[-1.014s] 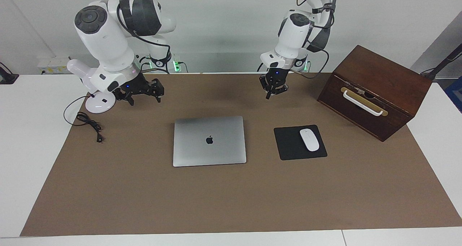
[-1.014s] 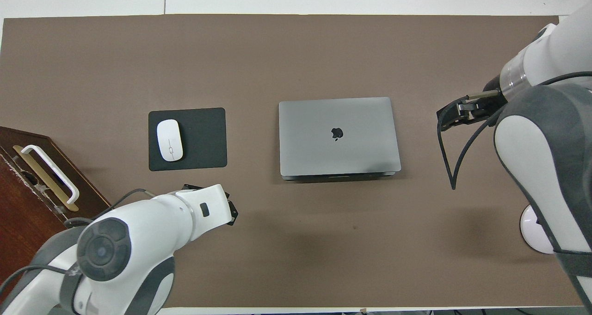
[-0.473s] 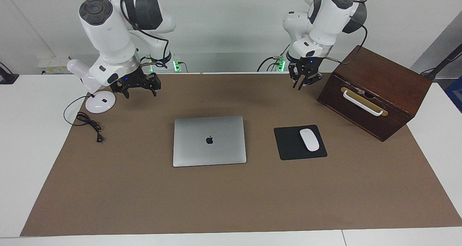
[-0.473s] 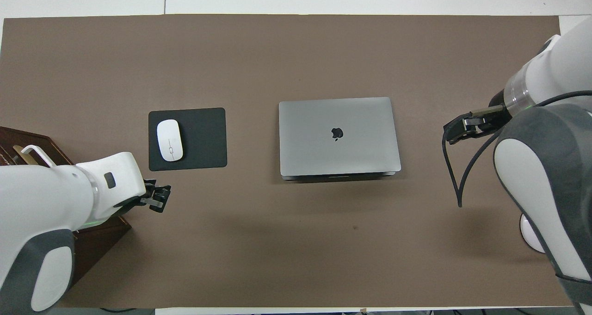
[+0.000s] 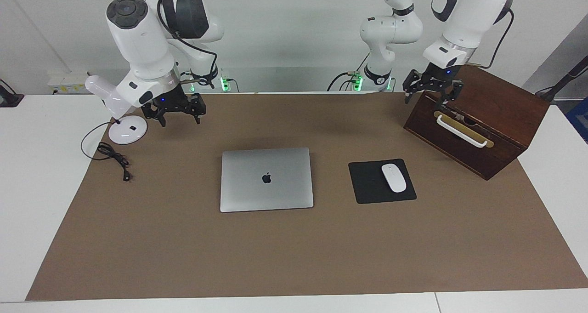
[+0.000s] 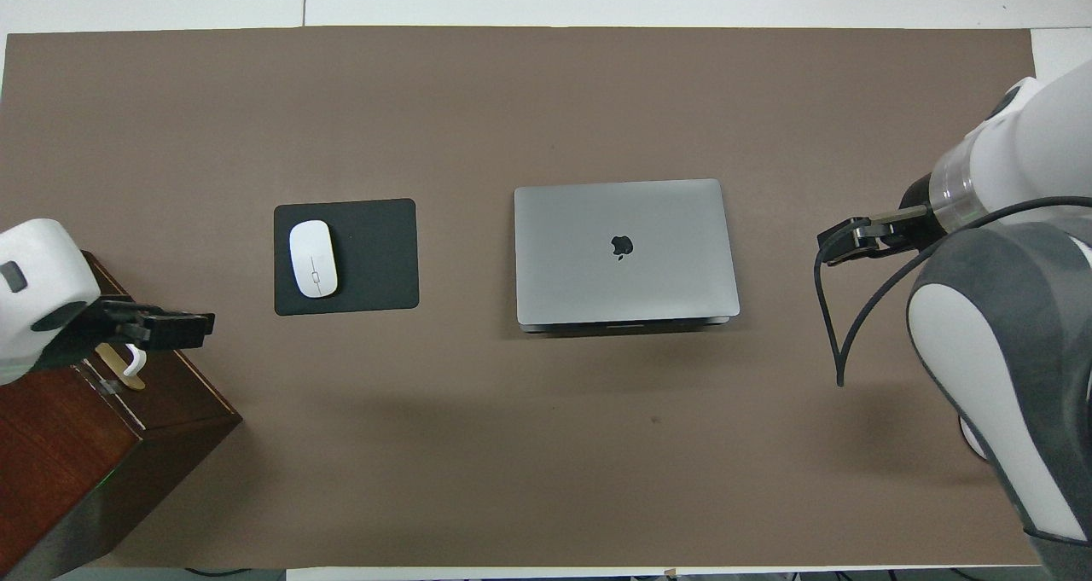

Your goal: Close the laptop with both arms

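- The laptop [image 5: 266, 179] lies shut and flat on the brown mat [image 5: 294, 258] at the middle of the counter [image 5: 27, 175], logo up; only the overhead view shows the thin seam along its edge nearer the robots.
- The left pincer [image 5: 432, 91] hangs over the wooden box [image 5: 477, 115] by its white handle [image 5: 460, 131], fingers spread, holding nothing.
- The right pincer [image 5: 177, 113] hangs over the mat beside the white lamp base [image 5: 127, 131], fingers apart and empty.
- The facing view alone shows the lamp's black cable [image 5: 112, 159]; the overhead view hides most of the lamp base under the right arm.
- The white mouse [image 5: 393, 178] rests on the black mouse pad [image 5: 367, 186] beside the laptop, toward the left arm's end.
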